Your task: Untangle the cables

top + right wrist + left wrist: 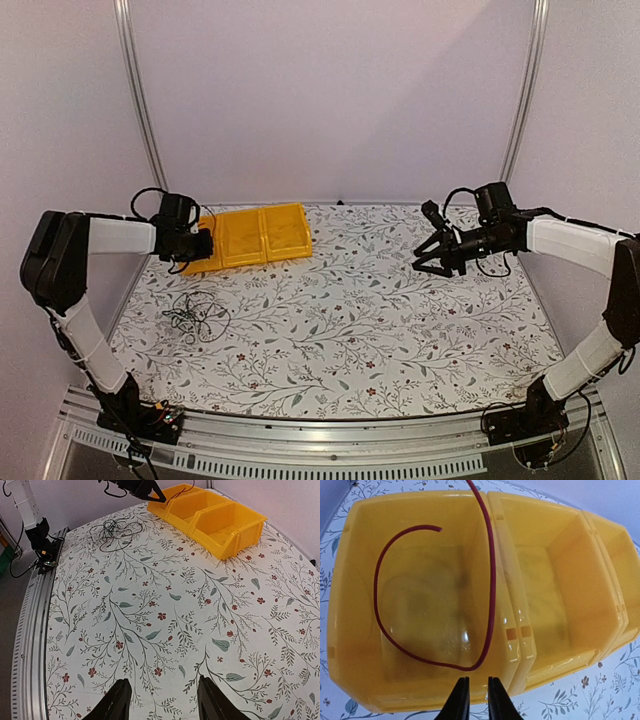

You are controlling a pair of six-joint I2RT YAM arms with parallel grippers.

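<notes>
Left gripper (479, 680) hangs almost closed, seemingly empty, over the yellow bin (350, 630) at the far left corner, a red cable (492, 580) inside; right gripper (162, 695) is open. Black cables (195, 318) lie near the left edge: better pinch one outer strand, lift slowly

Black cables (197, 317) tangled on floral table (380, 330), left end effector (205, 244) at yellow bin (262, 235), right end effector (430, 264) splayed
</notes>
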